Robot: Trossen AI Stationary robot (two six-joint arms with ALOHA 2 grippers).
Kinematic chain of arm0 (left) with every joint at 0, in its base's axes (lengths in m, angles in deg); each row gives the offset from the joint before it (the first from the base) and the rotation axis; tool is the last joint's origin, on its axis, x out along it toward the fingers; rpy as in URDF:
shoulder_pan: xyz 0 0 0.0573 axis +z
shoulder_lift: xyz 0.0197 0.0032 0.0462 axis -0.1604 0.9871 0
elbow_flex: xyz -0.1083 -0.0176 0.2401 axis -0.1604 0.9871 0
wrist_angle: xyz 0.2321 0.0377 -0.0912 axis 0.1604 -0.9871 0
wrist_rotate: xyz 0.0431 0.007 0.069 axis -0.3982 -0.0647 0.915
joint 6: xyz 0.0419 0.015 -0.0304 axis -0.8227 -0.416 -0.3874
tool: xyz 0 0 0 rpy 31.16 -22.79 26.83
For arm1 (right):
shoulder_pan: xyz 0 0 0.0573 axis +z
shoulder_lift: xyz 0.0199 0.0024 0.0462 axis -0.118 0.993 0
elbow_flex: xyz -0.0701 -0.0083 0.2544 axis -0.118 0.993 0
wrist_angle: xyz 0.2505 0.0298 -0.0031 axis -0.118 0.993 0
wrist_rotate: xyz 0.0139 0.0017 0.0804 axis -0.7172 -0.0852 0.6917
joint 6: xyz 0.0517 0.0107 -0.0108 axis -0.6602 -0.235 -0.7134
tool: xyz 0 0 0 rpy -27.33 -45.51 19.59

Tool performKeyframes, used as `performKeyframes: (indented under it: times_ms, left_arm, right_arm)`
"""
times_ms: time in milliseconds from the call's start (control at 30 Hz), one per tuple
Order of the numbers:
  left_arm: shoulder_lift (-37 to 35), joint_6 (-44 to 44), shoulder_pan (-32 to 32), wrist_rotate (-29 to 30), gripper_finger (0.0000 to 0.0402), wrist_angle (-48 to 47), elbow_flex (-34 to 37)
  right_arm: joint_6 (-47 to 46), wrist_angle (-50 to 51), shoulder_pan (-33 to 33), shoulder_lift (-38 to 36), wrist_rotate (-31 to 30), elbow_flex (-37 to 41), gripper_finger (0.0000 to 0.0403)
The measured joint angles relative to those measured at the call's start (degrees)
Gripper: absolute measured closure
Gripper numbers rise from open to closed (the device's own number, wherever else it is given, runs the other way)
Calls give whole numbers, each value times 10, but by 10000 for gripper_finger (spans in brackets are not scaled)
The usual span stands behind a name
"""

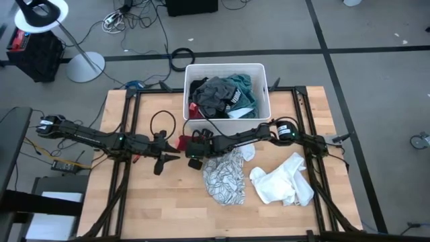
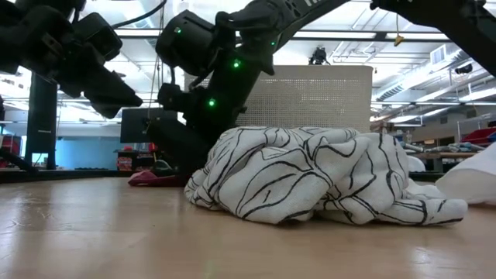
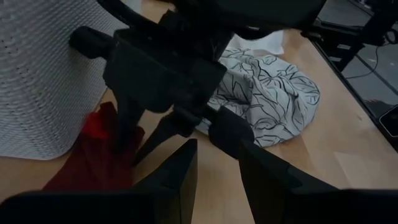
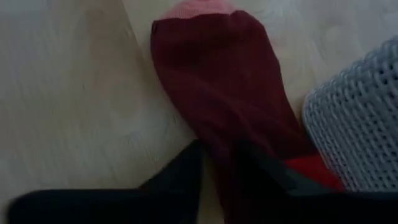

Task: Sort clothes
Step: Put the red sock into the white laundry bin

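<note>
A small dark red sock with a pink toe (image 4: 217, 74) lies on the table beside the white bin's (image 1: 227, 70) near left corner; it also shows in the high view (image 1: 182, 142). My right gripper (image 4: 217, 168) reaches over it from the table's right and is closing on it. My left gripper (image 1: 166, 161) hovers open and empty just left of it, and its fingers show in the left wrist view (image 3: 217, 168). A white piece with black line pattern (image 1: 225, 176) and a plain white piece (image 1: 282, 178) lie on the table. Grey, teal and black clothes (image 1: 225, 94) fill the bin. My right gripper has the red sock's end opposite the pink toe (image 4: 227, 155) between its two fingers, next to the bin's wall. The fingers (image 3: 127, 134) slant down onto it from above. The sock lies flat on the table, its pink toe pointing away from the gripper.
The bin's perforated wall (image 4: 354, 124) stands right beside the right gripper. The patterned piece (image 2: 310, 174) is heaped just near of the right arm. Bare wood (image 1: 148, 202) lies at the table's near left. Cables and a lamp stand are on the floor beyond the table.
</note>
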Motion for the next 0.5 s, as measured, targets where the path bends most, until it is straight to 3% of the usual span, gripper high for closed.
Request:
performKeyframes:
  times_ms: [133,500]
  left_arm:
    - [0,0,0,0,280,3,0]
    - [1,1,0,0,280,46,0]
  right_arm:
    - [5,7,6,4,5,1,389]
    - [-1,95,48,-38,-21,1,400]
